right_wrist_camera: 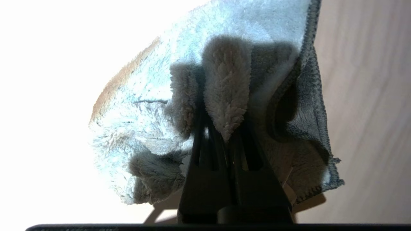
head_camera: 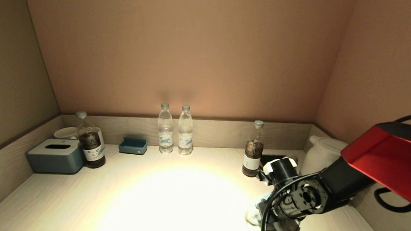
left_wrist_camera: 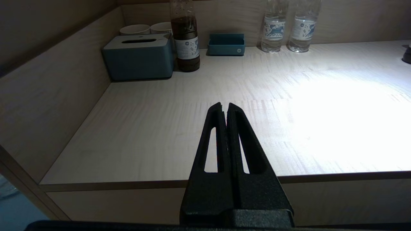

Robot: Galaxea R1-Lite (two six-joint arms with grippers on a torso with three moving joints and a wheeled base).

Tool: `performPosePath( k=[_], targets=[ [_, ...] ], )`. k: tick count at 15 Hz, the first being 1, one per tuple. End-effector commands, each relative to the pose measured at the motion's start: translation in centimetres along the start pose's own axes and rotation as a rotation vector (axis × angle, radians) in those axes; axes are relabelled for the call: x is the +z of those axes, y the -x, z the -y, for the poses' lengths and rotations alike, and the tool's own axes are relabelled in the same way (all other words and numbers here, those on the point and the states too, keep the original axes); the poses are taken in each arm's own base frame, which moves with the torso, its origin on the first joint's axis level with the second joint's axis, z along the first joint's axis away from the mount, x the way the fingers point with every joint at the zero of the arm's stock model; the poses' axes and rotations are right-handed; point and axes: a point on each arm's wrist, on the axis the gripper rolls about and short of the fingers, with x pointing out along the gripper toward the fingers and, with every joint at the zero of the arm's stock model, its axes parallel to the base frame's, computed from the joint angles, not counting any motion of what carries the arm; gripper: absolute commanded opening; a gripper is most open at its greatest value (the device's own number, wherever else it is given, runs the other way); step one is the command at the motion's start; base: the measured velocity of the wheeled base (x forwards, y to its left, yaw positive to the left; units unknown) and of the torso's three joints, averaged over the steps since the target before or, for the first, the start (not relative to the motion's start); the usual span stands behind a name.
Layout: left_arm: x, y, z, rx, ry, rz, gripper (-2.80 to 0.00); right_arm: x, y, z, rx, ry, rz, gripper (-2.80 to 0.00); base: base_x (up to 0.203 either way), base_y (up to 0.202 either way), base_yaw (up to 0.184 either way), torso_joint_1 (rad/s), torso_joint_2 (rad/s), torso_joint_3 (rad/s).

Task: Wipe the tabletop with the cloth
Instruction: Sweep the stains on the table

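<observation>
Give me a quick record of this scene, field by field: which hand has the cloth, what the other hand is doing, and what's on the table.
working hand: right hand, shut on the cloth, low over the tabletop at its near right
other hand: left hand, shut, holding nothing, off the table's near left edge
back row: two clear water bottles
left side: tissue box, dark drink bottle, small blue tray
right side: second dark bottle, white kettle

Right arm (head_camera: 328, 192) low at near-right tabletop (head_camera: 173, 198), white cloth (head_camera: 254, 220) bunched under its wrist. Along back: tissue box (head_camera: 55, 155), dark bottles, two clear water bottles (head_camera: 175, 129), white kettle (head_camera: 321, 153).
</observation>
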Motion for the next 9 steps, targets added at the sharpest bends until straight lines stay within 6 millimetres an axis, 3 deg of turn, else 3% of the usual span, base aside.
performPosePath(
  k=[1, 5, 9],
  targets=[
    [0.0, 0.0, 0.0, 0.001, -0.001, 0.0, -2.8, 1.3, -0.4, -1.6, 0.024, 0.035, 0.037, -2.8, 0.0, 0.0, 0.0, 0.0, 0.0, 0.0],
    [0.0, 0.0, 0.0, 0.0, 0.0, 0.0, -2.8, 4.9, -2.1, -4.8, 0.07, 0.087, 0.122, -2.8, 0.0, 0.0, 0.0, 0.0, 0.0, 0.0],
    [0.0, 0.0, 0.0, 0.0, -0.002, 0.0, -2.8, 6.8, -4.2, -6.5, 0.088, 0.106, 0.157, -2.8, 0.0, 0.0, 0.0, 0.0, 0.0, 0.0]
  ],
)
